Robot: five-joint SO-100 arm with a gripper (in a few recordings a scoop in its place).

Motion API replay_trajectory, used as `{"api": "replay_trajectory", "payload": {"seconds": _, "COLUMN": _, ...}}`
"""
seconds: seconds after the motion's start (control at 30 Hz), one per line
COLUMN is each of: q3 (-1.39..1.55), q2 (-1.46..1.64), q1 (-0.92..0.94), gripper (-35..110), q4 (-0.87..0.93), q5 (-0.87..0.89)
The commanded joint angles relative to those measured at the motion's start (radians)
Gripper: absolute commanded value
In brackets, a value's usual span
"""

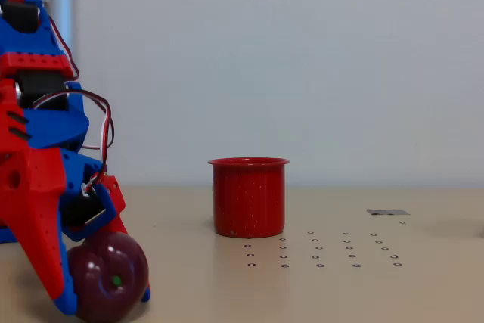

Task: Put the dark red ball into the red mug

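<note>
1. Pale blue-grey wall stands behind a beige tabletop (423, 293), which carries a grid of small ring marks right of centre and a thin dark strip (387, 212) near the far right edge.
2. At the near left corner of the tabletop, the dark red ball (108, 275) rests on the surface, glossy, with a small green spot facing the camera.
3. The red-and-blue tool (106, 281) is around the ball: a long red finger (38, 232) slants down on the ball's left, and a blue tip shows at its lower right. Whether it grips the ball yet, and how firmly, cannot be judged.
4. The red mug (249, 197) stands upright near the middle of the tabletop, well apart from the ball, with its mouth open upward.
5. The step in hand looks like securing and lifting. A smooth round ball can slip, so the squeeze should hold across its widest part, and the lift should clear the mug's flared rim before travelling right.
6. The arm leans down steeply from the upper left, wrist low, with wires looping beside it.
</note>
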Motion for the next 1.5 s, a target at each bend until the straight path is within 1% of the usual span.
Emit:
{"api": "replay_trajectory", "payload": {"seconds": 0.0, "q3": -0.012, "q2": 0.109, "q1": 0.020, "gripper": 34, "q4": -0.026, "q5": -0.026}}
{"api": "replay_trajectory", "payload": {"seconds": 0.23, "q3": -0.014, "q2": 0.109, "q1": 0.017, "gripper": 33, "q4": -0.026, "q5": -0.023}}
{"api": "replay_trajectory", "payload": {"seconds": 0.53, "q3": -0.018, "q2": 0.110, "q1": 0.008, "gripper": 28, "q4": -0.026, "q5": -0.014}}
{"api": "replay_trajectory", "payload": {"seconds": 0.87, "q3": -0.015, "q2": 0.141, "q1": -0.003, "gripper": 23, "q4": 0.023, "q5": 0.011}}
{"api": "replay_trajectory", "payload": {"seconds": 1.2, "q3": -0.009, "q2": 0.267, "q1": -0.074, "gripper": 21, "q4": 0.163, "q5": 0.137}}
{"api": "replay_trajectory", "payload": {"seconds": 1.47, "q3": 0.002, "q2": 0.393, "q1": -0.175, "gripper": 21, "q4": 0.253, "q5": 0.272}}
